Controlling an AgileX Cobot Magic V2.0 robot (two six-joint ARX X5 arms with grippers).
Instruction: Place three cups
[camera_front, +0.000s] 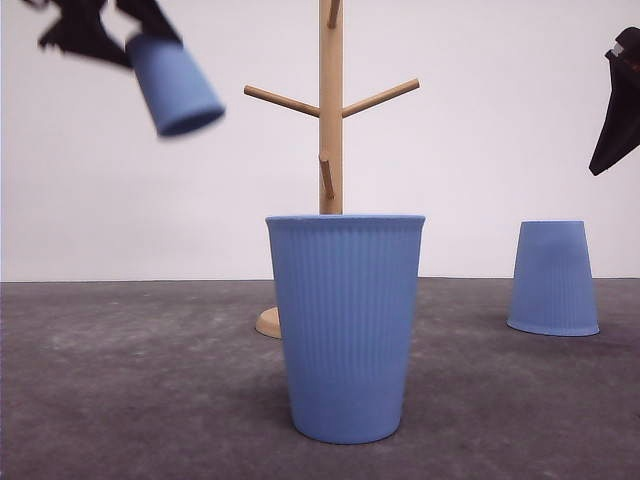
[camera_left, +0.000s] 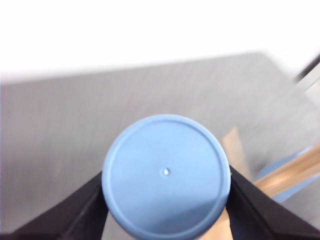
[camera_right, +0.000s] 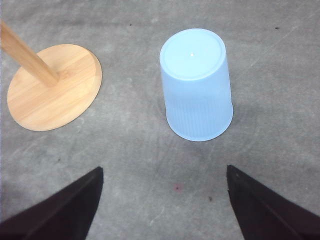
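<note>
So the left gripper (camera_front: 125, 45) is sitting way up in the upper left of the front view, and it's clamping one of the cups (camera_front: 175, 85) in the air. That cup is hanging tilted, mouth pointing down and toward the middle of the frame, base up between the fingers. In the left wrist view the held cup's flat bottom (camera_left: 166, 175) is facing the camera dead centre at the lower middle, with a black finger (camera_left: 70, 212) pressing against each side of it.

The second cup (camera_front: 345, 325) is standing upright, mouth up, front and centre in the front view, closest to the camera, and it's covering the lower part of the wooden rack (camera_front: 331, 110) behind it. The rack's pegs are sticking out left and right near the top centre.

The third cup (camera_front: 553, 277) is standing upside down on the table (camera_front: 120, 390) at the right of the front view. The right gripper (camera_front: 620, 110) is hovering at the upper right edge, above that cup and well apart from it. In the right wrist view its fingers (camera_right: 65, 210) are spread wide with nothing between them, the upside-down cup (camera_right: 196, 82) is sitting in the upper middle, and the rack's round base (camera_right: 54, 87) is at the upper left, near the cup but not touching it.
</note>
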